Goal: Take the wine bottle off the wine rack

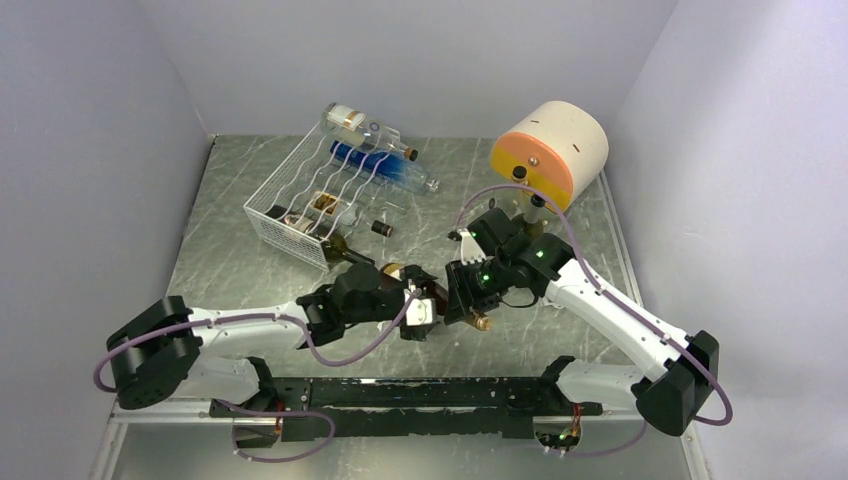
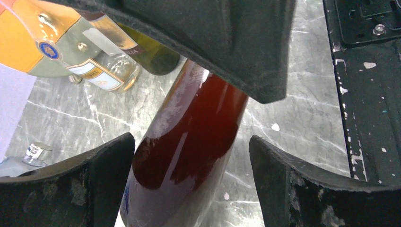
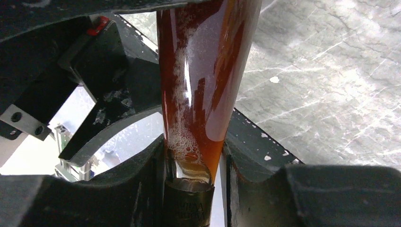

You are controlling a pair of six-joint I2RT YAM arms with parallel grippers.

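Observation:
The wine bottle [image 1: 424, 296], filled with amber-red liquid, hangs between the two arms near the table's front, apart from the white wire wine rack [image 1: 310, 200] at the back left. My right gripper [image 3: 194, 161] is shut on its neck just above the dark capsule. In the right wrist view the bottle [image 3: 203, 71] runs away from the fingers [image 3: 142, 189]. My left gripper [image 2: 191, 142] stands open around the bottle's body [image 2: 189, 137], with a clear gap at the right finger [image 2: 302, 189]. In the top view the left gripper [image 1: 420, 308] and right gripper [image 1: 468, 295] face each other.
A clear labelled bottle [image 1: 360, 125] and a blue bottle [image 1: 385, 160] lie across the rack's far end. A dark green bottle [image 1: 345, 250] pokes out at its near end. A small dark cap [image 1: 381, 228] sits on the neck of a clear bottle in the rack. A beige and orange cylinder [image 1: 550, 150] stands back right.

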